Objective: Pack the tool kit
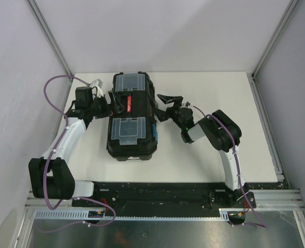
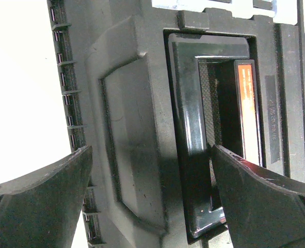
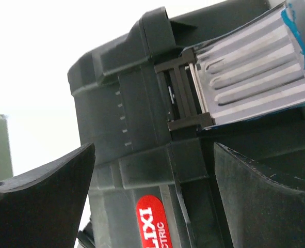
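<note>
With the toolbox [image 1: 130, 121] sitting mid-table, lid down, I've got an arm on each side. The left gripper [image 2: 152, 150] is spread wide at the handle [image 2: 188, 129], and the right gripper [image 3: 152, 155] gapes beside the blue-edged latch [image 3: 250, 77]. My worry: pressing that latch off-centre skids the box, or a left finger snags the handle.

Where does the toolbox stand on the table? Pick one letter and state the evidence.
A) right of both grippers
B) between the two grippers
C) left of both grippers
B: in the top view the black toolbox has the left gripper at its left side and the right gripper at its right side.
</note>
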